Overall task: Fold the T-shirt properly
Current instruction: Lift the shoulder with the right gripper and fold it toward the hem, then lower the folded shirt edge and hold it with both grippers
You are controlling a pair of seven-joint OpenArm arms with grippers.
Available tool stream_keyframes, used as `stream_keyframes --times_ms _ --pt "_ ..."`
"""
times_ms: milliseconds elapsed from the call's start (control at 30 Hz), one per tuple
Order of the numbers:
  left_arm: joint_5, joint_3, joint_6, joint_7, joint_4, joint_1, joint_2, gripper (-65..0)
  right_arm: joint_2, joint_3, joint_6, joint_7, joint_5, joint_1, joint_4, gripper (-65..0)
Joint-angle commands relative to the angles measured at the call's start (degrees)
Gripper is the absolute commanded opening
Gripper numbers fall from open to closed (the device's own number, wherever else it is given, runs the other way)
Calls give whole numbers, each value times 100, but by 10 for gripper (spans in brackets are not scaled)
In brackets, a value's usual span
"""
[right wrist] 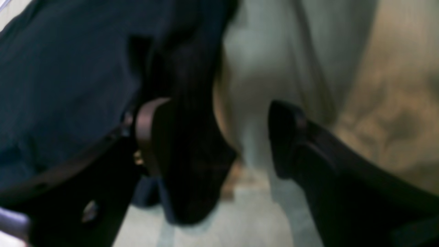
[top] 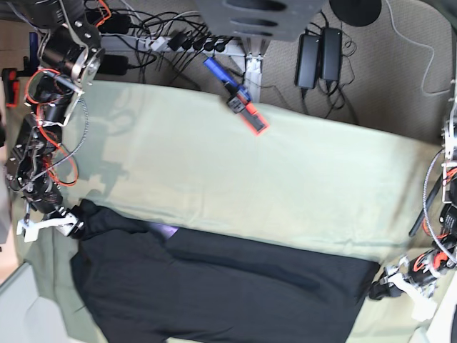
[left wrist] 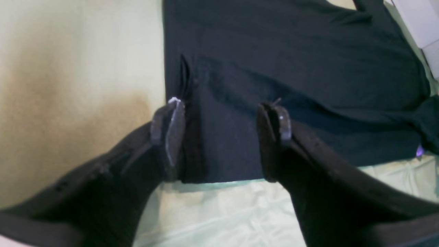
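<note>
The black T-shirt (top: pixel 228 293) lies plain side up along the near edge of the table, with a sliver of purple print (top: pixel 166 230) showing at a fold. My left gripper (left wrist: pixel 221 128) is open, its fingers astride the shirt's corner (left wrist: pixel 226 154), which lies flat between them; in the base view it is at the shirt's right end (top: pixel 382 287). My right gripper (right wrist: pixel 217 137) is open at the shirt's left end (top: pixel 71 223). A bunched flap of black cloth (right wrist: pixel 192 161) rests against its left finger (right wrist: pixel 149 133). The right wrist view is blurred.
The pale green table cloth (top: pixel 285 179) covers the table. A red and blue tool (top: pixel 243 103) lies at the far edge. Cables, a power strip and adapters (top: pixel 318 50) lie on the floor beyond. A white object shows past the table edge by the shirt's near left corner.
</note>
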State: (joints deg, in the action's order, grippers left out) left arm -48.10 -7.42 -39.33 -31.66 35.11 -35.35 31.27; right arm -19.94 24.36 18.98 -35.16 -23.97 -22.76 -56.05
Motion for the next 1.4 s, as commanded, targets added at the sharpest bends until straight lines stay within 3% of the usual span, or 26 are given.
stream_keyframes --times_ms 0,500,733,1367 --pt "-98 37 -67 116 72 -155 96 -278 -35 13 245 125 -96 -79 -79 -226" --pt "-98 37 -67 118 72 -61 79 -278 737 15 275 192 -197 57 -76 -226" --pt "-354 37 -67 -33 72 98 79 -278 745 15 293 184 -275 57 -83 -226" --pt "-354 37 -67 -33 72 160 79 -278 761 15 293 -197 -564 42 -664 -226"
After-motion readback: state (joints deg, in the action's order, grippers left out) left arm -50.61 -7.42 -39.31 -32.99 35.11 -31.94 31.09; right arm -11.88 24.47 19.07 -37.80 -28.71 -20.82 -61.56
